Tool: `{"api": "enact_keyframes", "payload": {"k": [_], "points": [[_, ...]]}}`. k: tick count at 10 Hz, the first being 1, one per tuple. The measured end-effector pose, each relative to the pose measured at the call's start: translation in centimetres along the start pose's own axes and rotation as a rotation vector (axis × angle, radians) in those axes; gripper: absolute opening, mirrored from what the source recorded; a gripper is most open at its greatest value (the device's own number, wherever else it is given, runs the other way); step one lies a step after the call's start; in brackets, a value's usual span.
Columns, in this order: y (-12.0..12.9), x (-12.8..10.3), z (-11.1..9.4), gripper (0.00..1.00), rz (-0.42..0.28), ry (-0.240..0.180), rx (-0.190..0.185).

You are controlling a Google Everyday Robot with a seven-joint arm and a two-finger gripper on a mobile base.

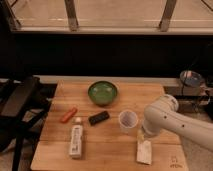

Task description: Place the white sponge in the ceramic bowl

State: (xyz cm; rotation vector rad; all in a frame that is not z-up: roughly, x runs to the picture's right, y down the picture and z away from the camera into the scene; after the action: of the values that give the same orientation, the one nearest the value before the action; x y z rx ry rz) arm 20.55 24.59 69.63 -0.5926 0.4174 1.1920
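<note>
The white sponge (pixel 144 152) lies flat near the front right of the wooden table (pixel 110 147). The green ceramic bowl (pixel 102 92) stands at the back middle of the table and has nothing in it. My gripper (pixel 144 134) is at the end of the white arm (pixel 170 122), pointing down just above the far end of the sponge. It may be touching the sponge; I cannot tell.
A clear plastic cup (pixel 128 120) stands just left of the arm. A black bar (pixel 99 118), an orange object (pixel 68 114) and a white bottle (pixel 76 141) lie on the left half. A black chair (pixel 17 107) is left of the table, and a metal pan (pixel 191 78) is at the right.
</note>
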Motion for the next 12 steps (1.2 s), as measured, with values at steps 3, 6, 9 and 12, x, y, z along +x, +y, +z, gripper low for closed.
{"api": "enact_keyframes", "payload": {"k": [3, 6, 9, 12], "points": [[0.6, 0.7, -0.7, 0.8, -0.015, 0.009, 0.007], [0.4, 1.2, 2.7, 0.8, 0.025, 0.055, 0.035], [-0.5, 1.0, 7.2, 0.8, 0.126, 0.13, 0.071], [-1.2, 0.9, 9.9, 0.8, 0.185, 0.209, 0.099]]}}
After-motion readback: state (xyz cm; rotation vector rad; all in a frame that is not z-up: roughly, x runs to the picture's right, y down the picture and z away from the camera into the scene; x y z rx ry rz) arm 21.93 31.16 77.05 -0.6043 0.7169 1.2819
